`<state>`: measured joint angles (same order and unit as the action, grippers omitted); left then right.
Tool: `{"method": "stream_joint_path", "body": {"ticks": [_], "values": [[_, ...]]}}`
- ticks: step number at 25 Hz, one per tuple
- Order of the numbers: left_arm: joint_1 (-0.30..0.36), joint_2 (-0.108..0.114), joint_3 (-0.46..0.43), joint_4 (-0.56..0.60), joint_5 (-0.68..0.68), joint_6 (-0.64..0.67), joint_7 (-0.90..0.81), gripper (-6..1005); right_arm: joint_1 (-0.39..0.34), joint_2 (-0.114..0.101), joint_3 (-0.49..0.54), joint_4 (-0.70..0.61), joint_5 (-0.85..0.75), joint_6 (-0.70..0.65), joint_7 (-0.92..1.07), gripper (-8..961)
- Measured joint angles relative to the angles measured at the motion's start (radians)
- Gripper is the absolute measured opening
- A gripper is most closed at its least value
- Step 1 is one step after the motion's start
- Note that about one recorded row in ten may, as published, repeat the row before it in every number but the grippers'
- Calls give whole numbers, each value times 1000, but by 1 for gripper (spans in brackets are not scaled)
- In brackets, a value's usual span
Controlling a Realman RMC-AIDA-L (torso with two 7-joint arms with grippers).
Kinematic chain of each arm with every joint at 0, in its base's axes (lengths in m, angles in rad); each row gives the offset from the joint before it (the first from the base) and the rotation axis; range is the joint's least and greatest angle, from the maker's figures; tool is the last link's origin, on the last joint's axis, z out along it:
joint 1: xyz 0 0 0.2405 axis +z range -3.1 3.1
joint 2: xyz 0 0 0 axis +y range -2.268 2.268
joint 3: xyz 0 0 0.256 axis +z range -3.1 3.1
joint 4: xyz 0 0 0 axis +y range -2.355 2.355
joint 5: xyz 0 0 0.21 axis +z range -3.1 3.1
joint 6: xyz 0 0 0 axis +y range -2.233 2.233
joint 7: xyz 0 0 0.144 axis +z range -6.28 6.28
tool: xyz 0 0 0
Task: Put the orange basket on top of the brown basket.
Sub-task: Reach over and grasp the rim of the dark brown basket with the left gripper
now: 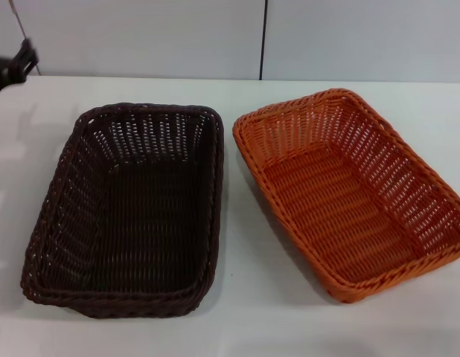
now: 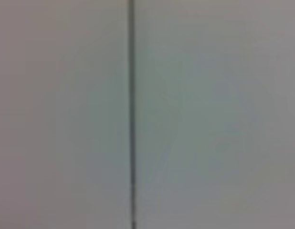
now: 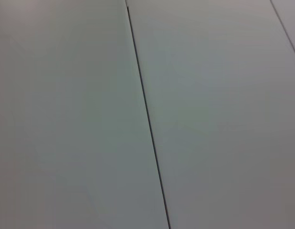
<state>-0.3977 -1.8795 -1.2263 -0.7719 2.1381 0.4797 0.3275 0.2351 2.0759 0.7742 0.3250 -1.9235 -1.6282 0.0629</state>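
Only the left gripper (image 1: 18, 63) shows, a dark bit at ten o'clock; I cannot tell its state. The orange basket (image 1: 349, 193) sits at three o'clock beside the brown basket (image 1: 133, 208), apart, unstacked.

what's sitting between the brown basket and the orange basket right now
Nothing: in the head view only a narrow strip of bare white table separates the brown basket from the orange basket. They stand side by side, apart, not touching.
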Motion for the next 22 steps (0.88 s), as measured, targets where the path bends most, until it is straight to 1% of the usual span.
{"method": "stream_joint_path", "body": {"ticks": [1, 2, 3, 4, 5, 6, 7, 8, 9, 10, 11, 12, 13, 15, 17, 18, 19, 22], "values": [[17, 19, -94, -119, 70, -172, 0, 814, 0, 0, 0, 0, 0, 0, 0, 695], [29, 20, -157, -188, 113, -284, 0, 814, 0, 2, 1, 3, 0, 0, 0, 694], [51, 11, -276, -318, 175, -492, 4, 813, 3, 3, 2, 11, 0, 4, 0, 694], [51, 11, -276, -318, 175, -492, 4, 812, 3, 3, 2, 11, 0, 4, 0, 694], [63, -1, -348, -394, 205, -630, 13, 812, 5, 2, 3, 13, 0, 7, 0, 694], [70, -26, -426, -466, 226, -779, 36, 811, 10, 2, 5, 12, 0, 12, 0, 695], [72, -46, -482, -512, 235, -885, 67, 811, 15, 1, 7, 9, 0, 15, 0, 695], [70, -102, -602, -595, 251, -1088, 143, 810, 25, -1, 14, 3, 0, 28, 0, 695], [70, -102, -602, -595, 251, -1088, 143, 809, 25, -1, 14, 3, 0, 28, 0, 695], [61, -163, -718, -681, 299, -1273, 198, 809, 30, -2, 22, 2, 0, 43, 0, 694], [61, -163, -718, -681, 299, -1273, 198, 808, 30, -2, 22, 2, 0, 43, 0, 694], [59, -176, -743, -711, 329, -1335, 199, 807, 34, -2, 28, -1, 0, 53, 0, 694], [63, -180, -748, -765, 391, -1428, 149, 807, 39, -2, 36, -6, 0, 69, 0, 694], [75, -178, -715, -811, 418, -1482, 107, 806, 41, -3, 43, -9, 0, 81, 0, 694], [81, -179, -704, -829, 425, -1505, 99, 804, 41, -3, 47, -10, 0, 86, 0, 694], [87, -180, -679, -843, 439, -1531, 91, 804, 42, -3, 50, -10, 0, 89, 0, 695], [87, -180, -679, -843, 439, -1531, 91, 803, 42, -3, 51, -10, -1, 92, 0, 695], [85, -180, -639, -831, 480, -1547, 65, 801, 43, -3, 51, -15, -2, 95, 0, 695]]}}
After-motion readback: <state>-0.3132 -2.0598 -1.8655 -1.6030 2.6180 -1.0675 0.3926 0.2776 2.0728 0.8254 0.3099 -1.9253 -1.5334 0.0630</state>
